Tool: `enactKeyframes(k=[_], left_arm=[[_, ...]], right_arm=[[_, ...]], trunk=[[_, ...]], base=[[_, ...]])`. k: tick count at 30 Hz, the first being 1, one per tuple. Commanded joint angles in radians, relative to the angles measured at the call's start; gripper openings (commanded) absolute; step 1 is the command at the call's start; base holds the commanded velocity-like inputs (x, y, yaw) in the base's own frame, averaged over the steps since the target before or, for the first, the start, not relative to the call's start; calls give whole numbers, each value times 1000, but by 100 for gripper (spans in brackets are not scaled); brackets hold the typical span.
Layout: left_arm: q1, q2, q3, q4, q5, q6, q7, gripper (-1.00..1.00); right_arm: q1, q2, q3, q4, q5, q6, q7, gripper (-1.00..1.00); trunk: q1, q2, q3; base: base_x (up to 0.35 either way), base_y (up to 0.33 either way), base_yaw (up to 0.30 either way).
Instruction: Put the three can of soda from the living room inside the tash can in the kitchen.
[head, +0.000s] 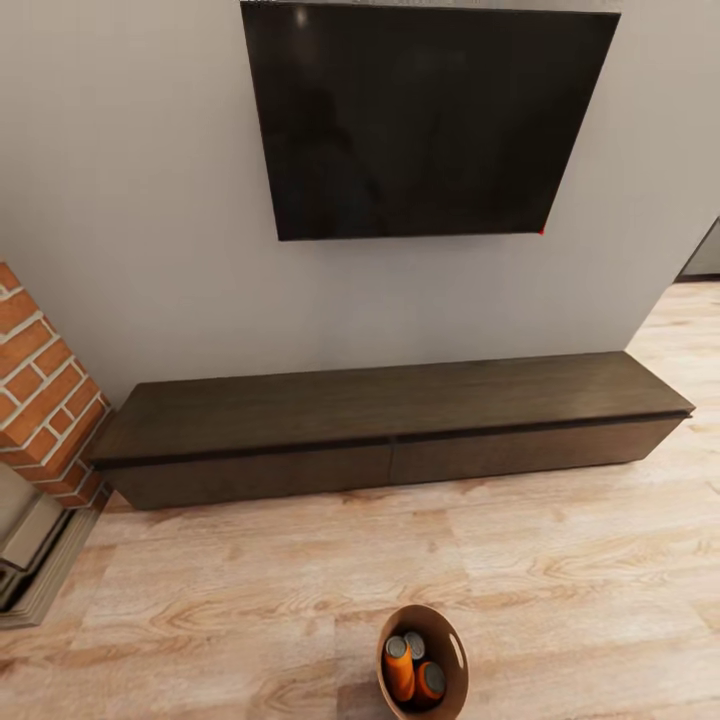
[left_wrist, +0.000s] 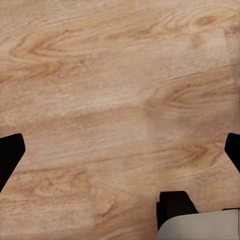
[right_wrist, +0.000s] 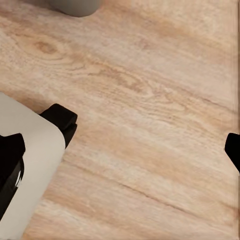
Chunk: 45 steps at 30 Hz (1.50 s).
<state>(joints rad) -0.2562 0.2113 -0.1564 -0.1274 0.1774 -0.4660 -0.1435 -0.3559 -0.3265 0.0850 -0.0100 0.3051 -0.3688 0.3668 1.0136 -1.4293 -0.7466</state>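
Now both hands, left hand (left_wrist: 120, 150) and right hand (right_wrist: 120, 150), spread wide, empty, above wood floor (left_wrist: 110, 90).

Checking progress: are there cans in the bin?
Yes, the head view shows three cans inside the bin standing on the wood floor.

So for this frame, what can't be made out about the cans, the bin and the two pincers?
- Third soda can: head view shows its top in the trash can; the rest is hidden.
- Trash can base: cut by the bottom edge.
- Left pincer, right pincer: only fingertips at the frame edges, wide apart.
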Motion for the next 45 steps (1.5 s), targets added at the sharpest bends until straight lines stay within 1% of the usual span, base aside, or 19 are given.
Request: enactKeyframes(k=[1, 4, 5, 6, 11, 15, 23, 24, 28, 29, 31, 32, 36, 39, 40, 41, 45], left_arm=[[0, -3, 0, 0, 0, 0, 0, 100], [0, -6, -1, 0, -1, 1, 1, 100], [0, -6, -1, 0, -1, 1, 1, 100], [0, -8, -1, 0, -2, 2, 1, 100], [0, -17, -1, 1, -6, 5, 1, 100], [0, -20, -1, 1, -8, 5, 2, 100], [0, -22, 0, 2, -9, 6, 2, 100], [0, -22, 0, 2, -9, 6, 2, 100], [0, -22, 0, 2, -7, 5, 6, 100], [0, -22, 0, 2, -6, 5, 8, 100], [0, -23, 0, 2, -6, 5, 10, 100], [0, -23, 0, 2, -6, 4, 11, 100], [0, -23, 0, 2, -6, 3, 12, 100], [0, -23, 0, 2, -6, 3, 14, 100], [0, -23, 0, 2, -6, 3, 14, 100], [0, -23, 0, 2, -6, 3, 14, 100], [0, -26, 0, 2, -6, 3, 16, 100]], right_arm=[[0, 0, -6, 0, 0, 0, -2, 100], [0, 0, -31, 0, 0, 0, -4, 100], [0, 0, -44, 0, 0, 0, -5, 100], [0, 0, -68, -1, 0, 1, -5, 100], [0, 0, -117, -2, 1, 1, -6, 100], [0, 0, -128, -2, 2, 1, -7, 100], [0, -1, -136, 13, 2, 1, -15, 100], [0, -1, -136, 17, 2, 1, -23, 100], [6, -2, -137, 39, 2, -1, -97, 100], [18, -5, -137, 44, 2, -2, -123, 100], [31, -10, -137, 46, 1, -3, -139, 100], [39, -16, -137, 48, 1, -3, -150, 100], [50, -27, -138, 50, 0, -5, -163, 100], [53, -42, -141, 50, -1, -6, -166, 100], [53, -45, -144, 50, -2, -6, -167, 100], [54, -49, -162, 50, -2, -6, -168, 100], [55, -51, -217, 50, -1, -6, -168, 100]], trunk=[[-4, 7, 3], [-15, 28, 13], [-19, 35, 16], [-23, 42, 19], [-42, 77, 35], [-58, 105, 47], [-88, 161, 72], [-92, 168, 75], [-107, 196, 88], [-111, 203, 91], [-119, 217, 97], [-123, 224, 100], [-138, 252, 113], [-150, 273, 122], [-153, 280, 125], [-157, 287, 129], [-173, 315, 141]], base=[[0, 0, 0], [0, 0, 0], [0, 0, 0], [0, 0, 0], [0, 0, 0], [0, 0, 0], [0, 0, 0], [0, 0, 0], [0, 0, 0], [0, 0, 0], [0, 0, 0], [0, 0, 0], [0, 0, 0], [0, 0, 0], [0, 0, 0], [0, 0, 0], [0, 0, 0]])
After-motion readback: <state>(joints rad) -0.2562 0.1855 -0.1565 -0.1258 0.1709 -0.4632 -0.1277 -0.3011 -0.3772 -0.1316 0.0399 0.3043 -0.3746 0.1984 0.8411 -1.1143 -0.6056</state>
